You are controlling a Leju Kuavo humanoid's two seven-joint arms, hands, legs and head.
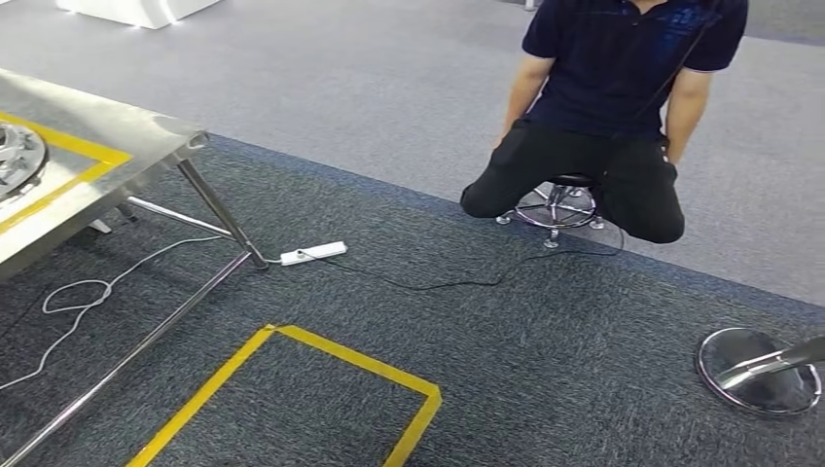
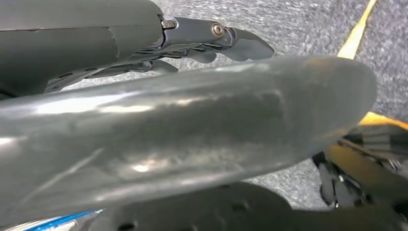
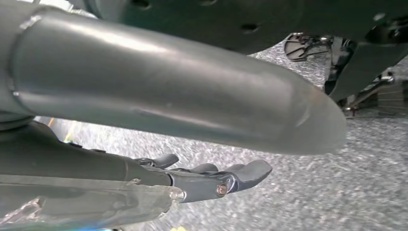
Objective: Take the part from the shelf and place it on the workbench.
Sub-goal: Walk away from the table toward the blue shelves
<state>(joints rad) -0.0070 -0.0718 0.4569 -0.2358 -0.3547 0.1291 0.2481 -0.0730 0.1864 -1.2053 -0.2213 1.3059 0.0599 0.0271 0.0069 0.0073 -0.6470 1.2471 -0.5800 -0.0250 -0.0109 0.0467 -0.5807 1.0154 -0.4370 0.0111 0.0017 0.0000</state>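
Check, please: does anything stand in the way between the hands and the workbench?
Nothing tall does. A white cable and a power strip lie on the carpet by the workbench leg. A round part lies on the workbench. The left hand and right hand hang empty over the floor.

No text, label, brand or number can be read in any of the views. The yellow tape lines (image 1: 292, 389) on the carpet and on the steel table (image 1: 88, 136) at the left carry no writing.
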